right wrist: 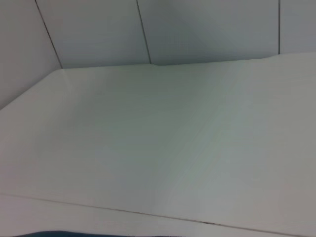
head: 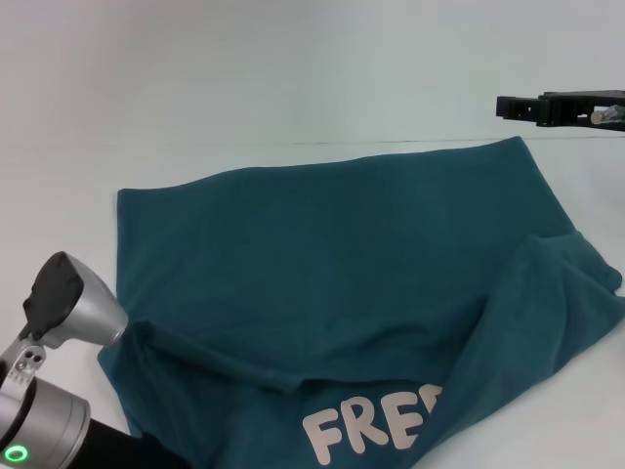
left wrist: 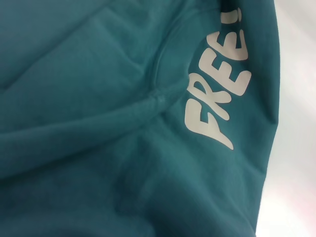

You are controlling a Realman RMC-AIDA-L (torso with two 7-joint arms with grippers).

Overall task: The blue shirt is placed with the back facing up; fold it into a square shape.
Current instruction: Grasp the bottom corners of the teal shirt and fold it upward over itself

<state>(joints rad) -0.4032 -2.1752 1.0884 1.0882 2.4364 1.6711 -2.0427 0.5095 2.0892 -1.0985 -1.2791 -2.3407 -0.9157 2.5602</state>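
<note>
**Blue shirt spread on the white surface, part folded**

The blue shirt lies across the middle of the white surface, reaching from near the left edge to near the right edge and down to the near edge. Most of what shows is plain teal fabric, smooth over the far half and wrinkled closer in. At the right side a flap of the shirt is turned over onto the rest, making a bunched ridge that runs from the right edge toward the near edge. Along the near edge a lower layer shows white printed letters reading "FRE", the rest covered by the folded flap. A creased fold edge crosses the shirt just above the letters.

The left arm comes in at the near left corner, its wrist resting at the shirt's left edge. The left pincer is not seen in the head view; the left wrist view looks straight down on the shirt fabric and the white letters, with a thick fold ridge beside them and a strip of the surface past the shirt's hem. Whether the left pincer is open or holding cloth cannot be told.

The right pincer hangs in the air over the far right corner, above and apart from the shirt. Its fingers are close together with nothing between them. The right wrist view shows bare surface, the wall behind it and a sliver of the shirt at the bottom edge.
</note>
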